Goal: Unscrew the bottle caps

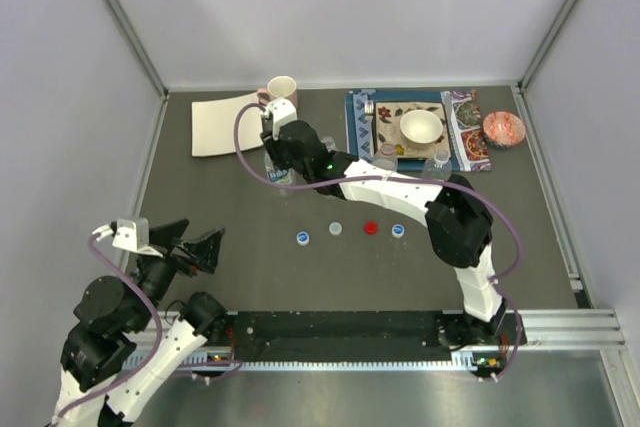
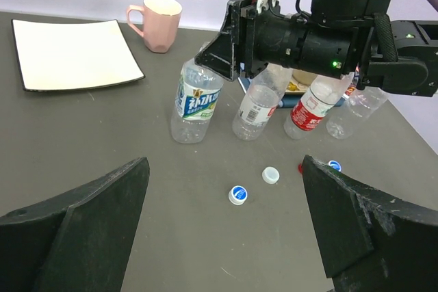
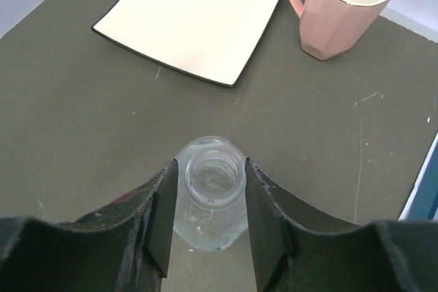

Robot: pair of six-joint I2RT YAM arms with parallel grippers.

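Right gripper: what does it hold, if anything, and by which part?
The right gripper brackets the neck of the uncapped bottle; whether it actually grips cannot be told.

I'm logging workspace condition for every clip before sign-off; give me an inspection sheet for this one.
Surface: dark grey table, no spill seen.
Job's things: blue cap, whitish cap, red cap and second blue cap lie in a row, off; green-labelled bottle, pale-labelled bottle, red-labelled bottle and clear bottle stand behind.
Clutter: white square plate, pink mug, placemat with white bowl, patterned bowl.
Grippers: left gripper open, empty, apart from the bottles; right gripper straddles the green-labelled bottle's open neck, contact unclear.
Cables: right arm's purple cable and left arm's purple cable loop free.
Surroundings: pale walls, metal frame posts.
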